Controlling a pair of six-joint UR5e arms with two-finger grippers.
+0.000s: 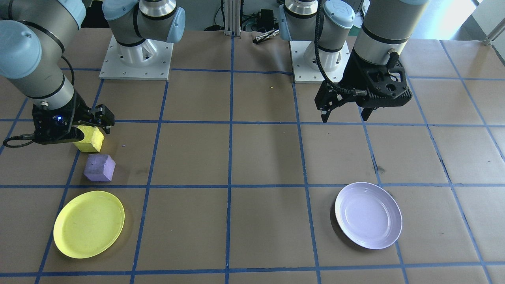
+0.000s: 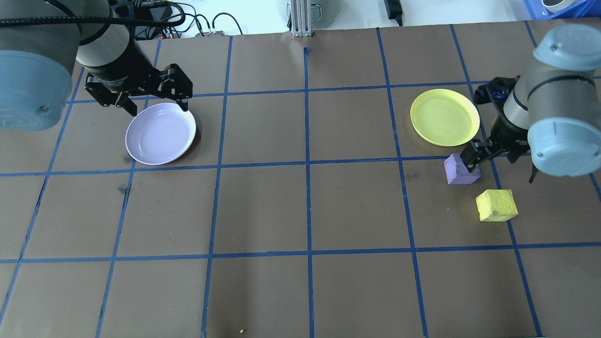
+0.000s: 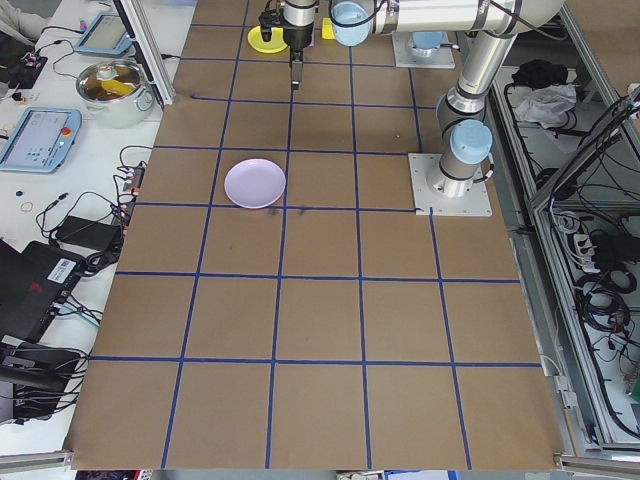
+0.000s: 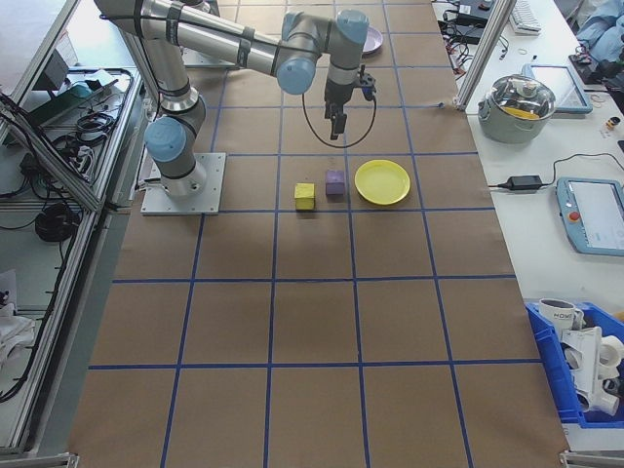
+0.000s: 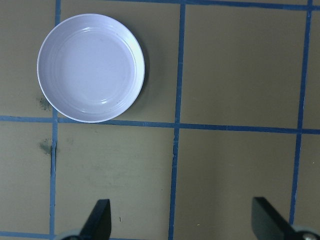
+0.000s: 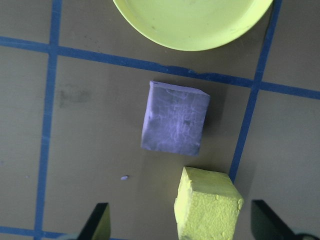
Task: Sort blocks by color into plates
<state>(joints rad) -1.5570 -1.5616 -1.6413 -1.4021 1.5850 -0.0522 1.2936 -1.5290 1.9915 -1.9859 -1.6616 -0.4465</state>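
Observation:
A yellow block (image 1: 90, 139) and a purple block (image 1: 99, 167) lie side by side on the brown table, close to the yellow plate (image 1: 89, 224). My right gripper (image 1: 91, 118) hangs open above them. In the right wrist view the yellow block (image 6: 207, 207) lies below the gap between the spread fingers, with the purple block (image 6: 175, 124) and then the yellow plate (image 6: 192, 20) beyond it. On the other side, the lavender plate (image 1: 368, 215) holds nothing. My left gripper (image 1: 344, 116) hovers open beside it, and the left wrist view shows the lavender plate (image 5: 90, 67) ahead and to the left.
The two arm bases (image 1: 136, 59) (image 1: 319, 59) stand on white mounting plates at the robot's side of the table. Blue tape lines grid the brown tabletop (image 2: 305, 206). A bench across the table from the arm bases carries a pot (image 4: 526, 97), tablets and cables.

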